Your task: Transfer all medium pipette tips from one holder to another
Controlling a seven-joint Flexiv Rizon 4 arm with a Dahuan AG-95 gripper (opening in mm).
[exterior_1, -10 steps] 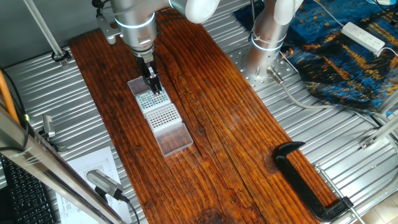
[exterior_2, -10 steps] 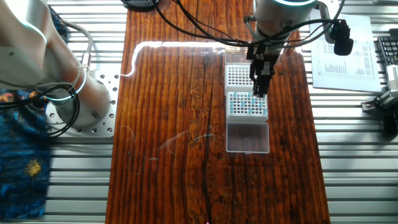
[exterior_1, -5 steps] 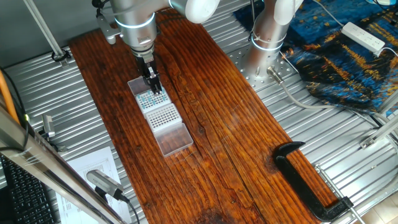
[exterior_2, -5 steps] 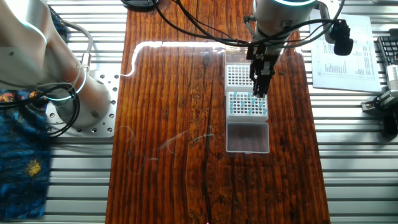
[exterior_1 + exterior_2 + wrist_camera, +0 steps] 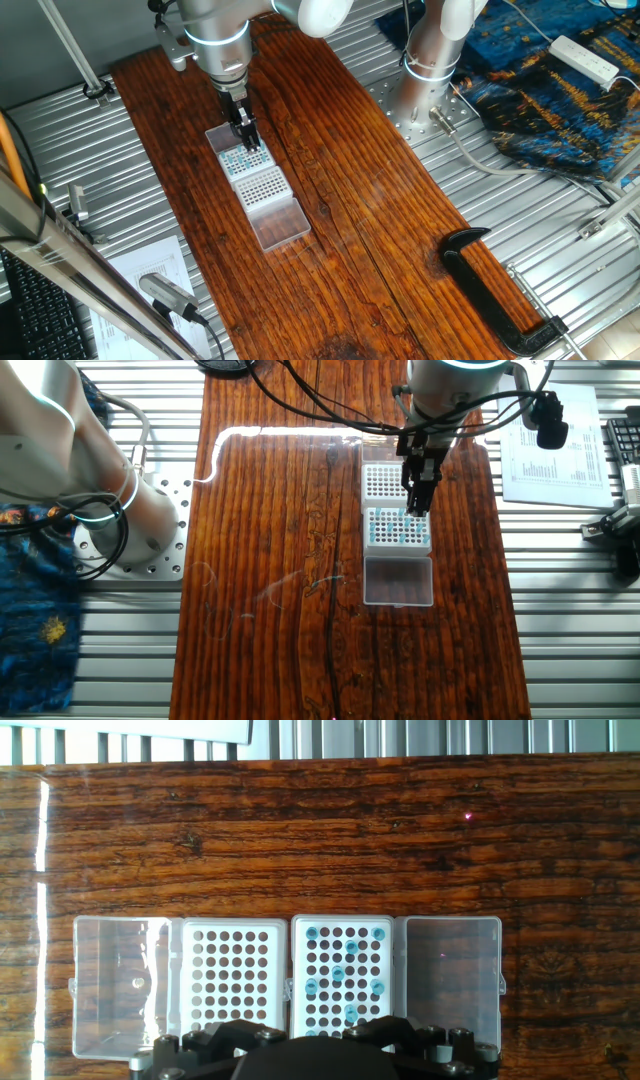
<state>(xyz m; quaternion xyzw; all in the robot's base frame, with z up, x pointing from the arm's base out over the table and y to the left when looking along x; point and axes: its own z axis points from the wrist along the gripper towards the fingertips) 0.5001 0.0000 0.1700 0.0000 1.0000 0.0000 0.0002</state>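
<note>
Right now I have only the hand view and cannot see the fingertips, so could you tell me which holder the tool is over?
Observer: The tool hangs over the filled holder, at the edge next to the empty holder.
Operator: Thank you. Is it gripping one of the medium pipette tips?
Observer: I cannot tell. The tips can be seen in the holder, but they are too small to make out at the fingers.
Operator: Is anything else on the board?
Observer: A black clamp sits at the far end, well away from the holders.
</note>
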